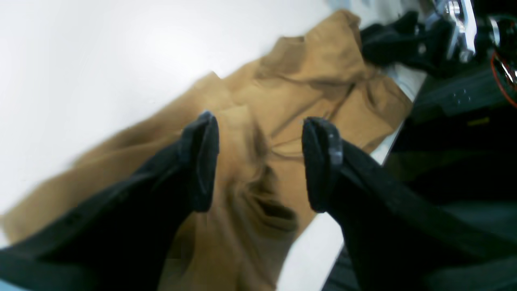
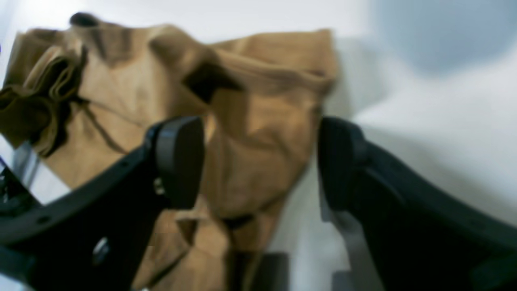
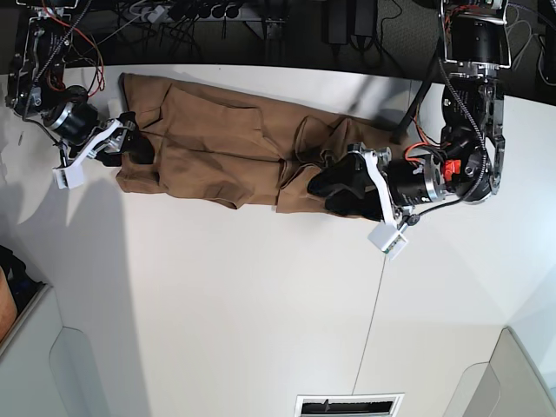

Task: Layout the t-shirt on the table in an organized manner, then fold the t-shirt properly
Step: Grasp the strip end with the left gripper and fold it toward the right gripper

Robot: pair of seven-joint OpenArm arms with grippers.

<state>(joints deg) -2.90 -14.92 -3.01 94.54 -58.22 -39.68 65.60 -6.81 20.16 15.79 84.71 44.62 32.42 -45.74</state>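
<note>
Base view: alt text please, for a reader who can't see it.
A rumpled tan t-shirt lies stretched along the far edge of a white table. An open robot hand sits at each end: the left hand and the right hand.

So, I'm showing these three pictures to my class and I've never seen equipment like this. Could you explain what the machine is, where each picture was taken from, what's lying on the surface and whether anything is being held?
It is a robot with two arms, each ending in a two-fingered gripper. The base picture looks down on the white table from above. A tan t-shirt lies along its far edge, rumpled and bunched, not yet spread flat.

The other two pictures come from small cameras on the wrists, looking out between the dark fingers. The left gripper is over one end of the shirt, on the right side of the base picture. The right gripper is at the other end.

Both grippers stand open with the cloth showing between the fingers, so nothing is held.
</note>
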